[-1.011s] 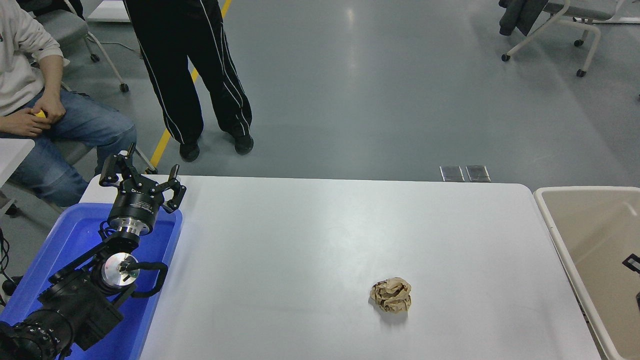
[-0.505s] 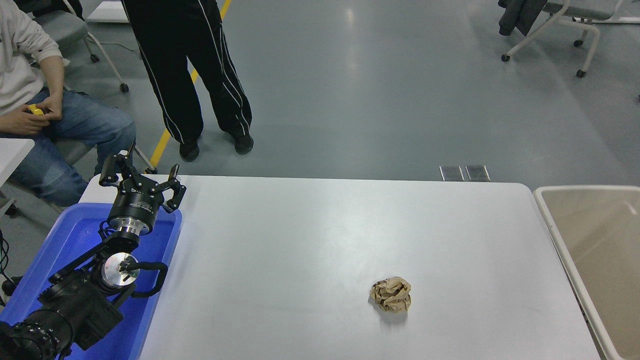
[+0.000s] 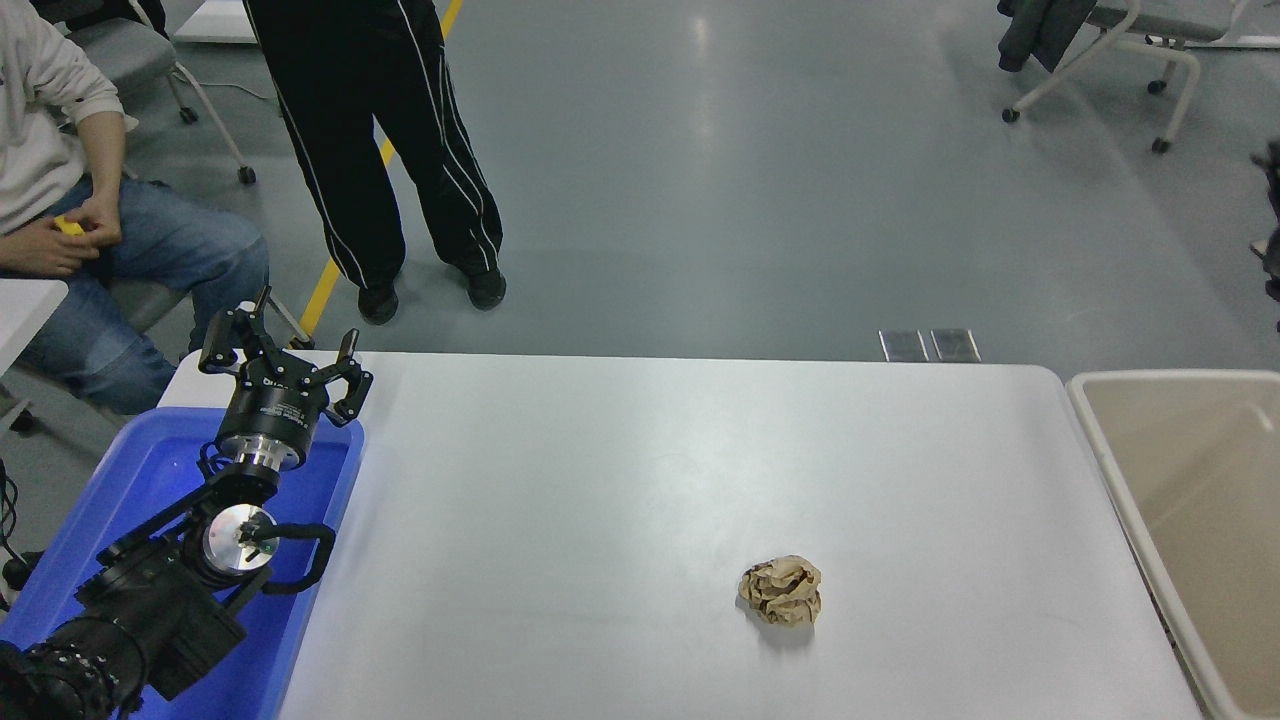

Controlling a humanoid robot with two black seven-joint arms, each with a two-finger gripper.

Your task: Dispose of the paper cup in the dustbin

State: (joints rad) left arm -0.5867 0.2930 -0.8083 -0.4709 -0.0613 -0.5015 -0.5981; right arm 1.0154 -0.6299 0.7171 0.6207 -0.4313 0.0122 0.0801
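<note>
The paper cup is not in view anywhere on the table or in the part of the dustbin that shows. The beige dustbin (image 3: 1108, 450) stands off the table's right end, and what I see of its inside is bare. My left gripper (image 3: 285, 342) is parked, open and empty, over the far end of the blue bin at the lower left. Of my right arm (image 3: 1272, 225) only a dark blurred bit shows at the right edge, high above the floor; its fingers cannot be made out.
A crumpled brown paper ball (image 3: 782, 591) lies on the white table (image 3: 620, 480), front right of centre. A bright blue bin (image 3: 150, 470) sits under my left arm. One person (image 3: 60, 200) sits at the far left, another (image 3: 390, 150) stands beyond the table.
The black piece of my right arm that showed over the dustbin a second ago is gone from there. A dark blur now shows higher at the right edge. Left arm unmoved.
</note>
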